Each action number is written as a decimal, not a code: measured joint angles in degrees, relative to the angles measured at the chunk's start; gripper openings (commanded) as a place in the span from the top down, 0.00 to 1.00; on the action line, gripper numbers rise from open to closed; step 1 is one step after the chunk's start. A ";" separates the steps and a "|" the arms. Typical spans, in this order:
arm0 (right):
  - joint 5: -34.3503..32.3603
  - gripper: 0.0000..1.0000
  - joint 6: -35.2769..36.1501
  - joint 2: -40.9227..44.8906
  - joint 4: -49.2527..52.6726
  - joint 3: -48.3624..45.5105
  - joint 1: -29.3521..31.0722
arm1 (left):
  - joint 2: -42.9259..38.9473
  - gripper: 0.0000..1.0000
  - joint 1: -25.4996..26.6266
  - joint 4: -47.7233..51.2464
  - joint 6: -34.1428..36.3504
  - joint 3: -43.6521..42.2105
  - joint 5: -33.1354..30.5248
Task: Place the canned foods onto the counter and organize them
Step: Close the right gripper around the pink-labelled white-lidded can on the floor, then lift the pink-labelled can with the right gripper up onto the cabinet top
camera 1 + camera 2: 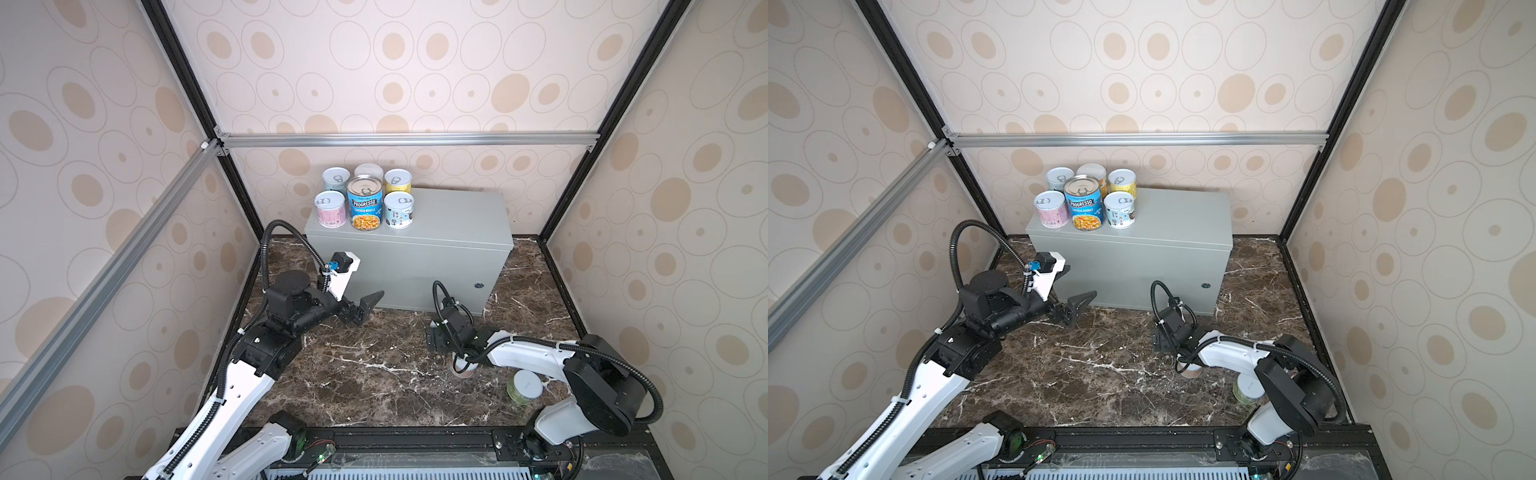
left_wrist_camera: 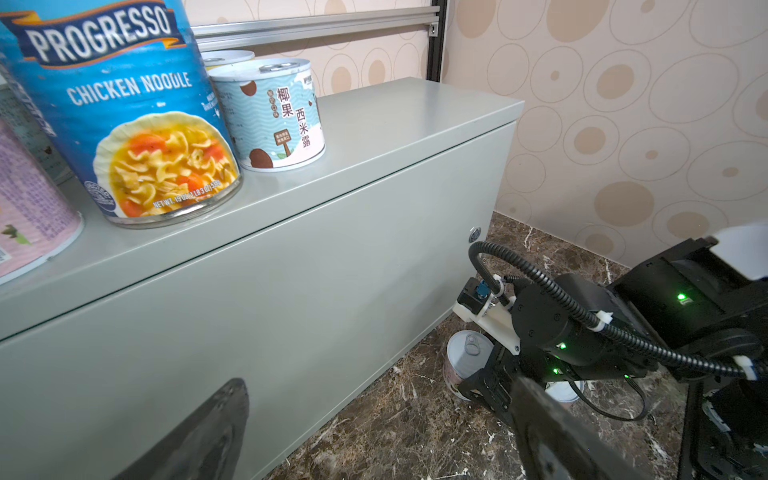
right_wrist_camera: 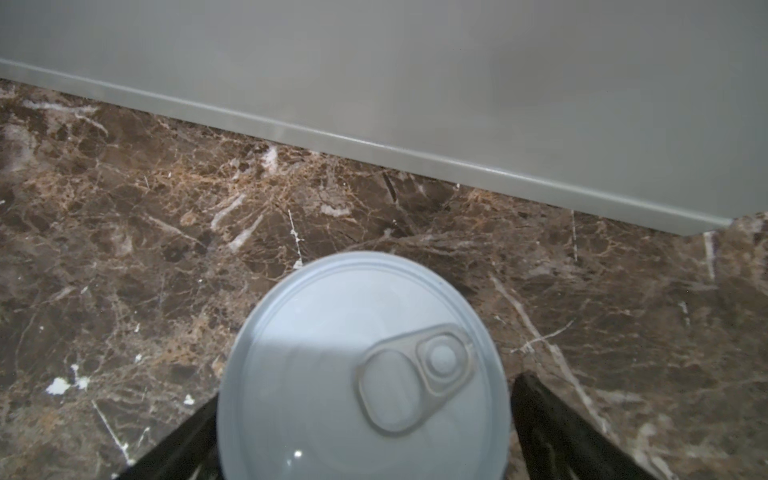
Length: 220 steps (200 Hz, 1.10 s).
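Here the step in hand looks like the pick-up of a short can standing upright on the marble slab. The right claw hangs over it with its jaws wide apart, a dark finger on each side of the pale pull-tab lid, and nothing is gripped yet. Whether the fingers touch the can's wall I cannot tell.

The next move, I judge, calls for closing squarely on the can's side and lifting it straight. It then has to go up and forward onto the worktop, whose grey front rises just ahead of this claw. A green can waits behind the claw, beside its arm.

The left claw is open and empty, in front of the worktop's face and below the cans already set on top. Six stand above it in two tight rows of three. The tall blue soup can is front and middle, with a pink can and a blue-and-white can flanking it. Three more stand behind, among them a yellow can. Room for more shows on the top toward the right claw's side
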<state>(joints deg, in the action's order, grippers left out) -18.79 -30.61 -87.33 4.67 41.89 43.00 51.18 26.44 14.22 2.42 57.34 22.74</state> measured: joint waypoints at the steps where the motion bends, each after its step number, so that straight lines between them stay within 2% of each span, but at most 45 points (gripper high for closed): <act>1: 0.00 0.02 0.02 -0.04 -0.04 0.00 0.00 | 0.02 0.02 0.00 0.00 0.00 0.00 0.00; 43: 0.79 0.08 1.29 -2.27 -2.99 0.33 -0.74 | 0.24 0.02 0.00 0.00 0.07 0.02 -0.17; 119: 2.71 0.34 5.35 -2.32 -5.66 -0.11 -1.03 | 1.03 0.02 0.00 0.02 0.24 0.04 -0.31; 174: 6.84 0.42 9.66 7.26 -1.68 -0.61 -0.85 | 1.01 0.02 0.00 0.07 0.24 0.57 -0.31; 220: 9.46 0.42 13.14 15.67 10.84 9.92 1.20 | 0.94 0.02 0.00 0.00 0.22 2.64 -0.09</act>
<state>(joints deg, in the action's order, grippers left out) -9.32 -17.47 -71.66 15.51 51.81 44.21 52.12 26.44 14.22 2.63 59.99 22.65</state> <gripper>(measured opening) 0.768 0.981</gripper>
